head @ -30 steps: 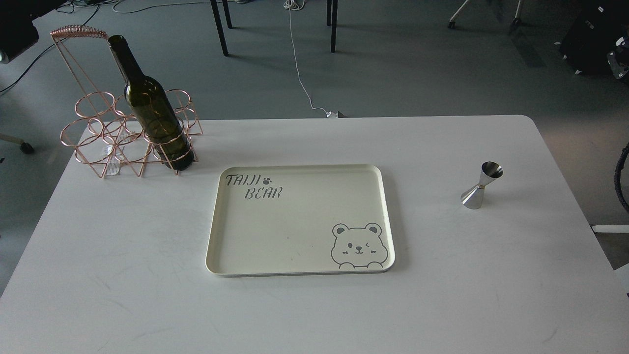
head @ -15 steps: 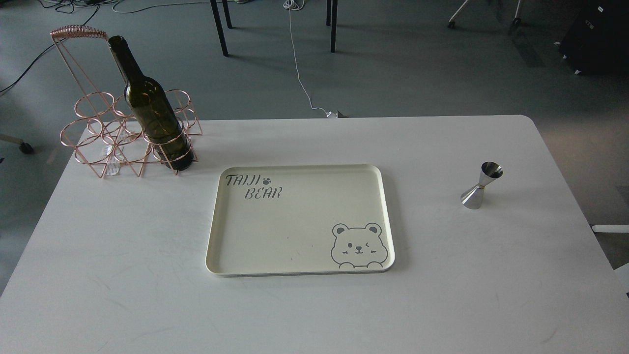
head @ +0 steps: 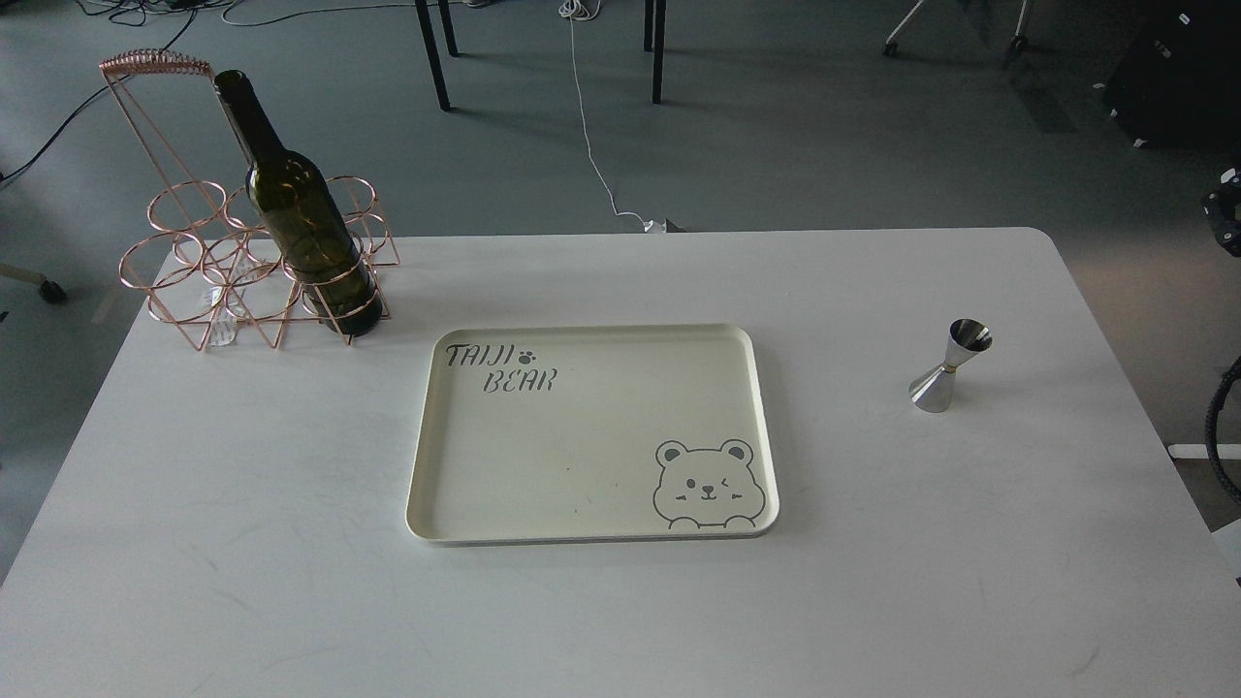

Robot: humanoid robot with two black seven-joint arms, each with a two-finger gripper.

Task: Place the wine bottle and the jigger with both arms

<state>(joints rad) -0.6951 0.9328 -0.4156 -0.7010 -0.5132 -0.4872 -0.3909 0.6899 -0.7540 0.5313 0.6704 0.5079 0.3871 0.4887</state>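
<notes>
The wine bottle (head: 299,215), dark olive-green with a long neck, stands upright in a front ring of a copper wire rack (head: 208,262) at the table's back left. The jigger (head: 950,366), a small shiny steel hourglass cup, stands upright on the table at the right. A cream tray (head: 591,523) printed "TAIJI BEAR" lies empty in the middle. A small black part of my right arm (head: 1227,206) shows at the right edge, far from the jigger; its fingers cannot be told apart. My left arm is out of view.
The white table (head: 291,582) has its far edge behind the rack and tray. A black looped cable (head: 1218,427) hangs at the right edge. Chair legs and cables lie on the grey floor beyond.
A black part of my right arm left the right edge and now shows there again, lower down. The bottle, jigger and tray have not moved.
</notes>
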